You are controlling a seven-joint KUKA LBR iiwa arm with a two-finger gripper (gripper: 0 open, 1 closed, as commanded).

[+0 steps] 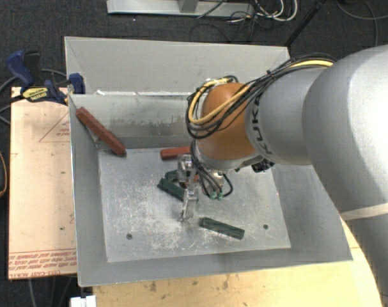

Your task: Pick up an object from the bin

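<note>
At least five loose things to count in the grey bin (85,203), among them: a long red-brown bar (101,132) propped against the wall at upper left, a short red-brown piece (174,152) near the frame's centre just below the back wall, a dark green chunk (170,185) at centre, and a dark green bar (222,228) lying flat at lower centre. Mostly apart from one another; no heap.

Down near the green things, the gripper (186,213), below the orange wrist cover (222,123) at the frame's centre. Sits just right of the dark green chunk, touching it or just beside it; cannot tell which. Tip close to the bin floor, near the left end of the dark green bar but apart from it. Cannot tell how far open. Nothing visibly in its hold.

Judging the chunk the likeliest pick: looks small, angular and rigid, probably plastic or firm rubber, so light and not fragile. Should stand a firm squeeze without crushing. Irregular outline, though, so liable to twist or skid on the scuffed metal if pushed from one side only. Best taken across its narrow width, near the middle, with contact on two opposite flanks. For the dark green bar instead: take it across the short dimension at mid-length, to keep it from tipping. Beware of nudging either piece sideways before closing.
</note>
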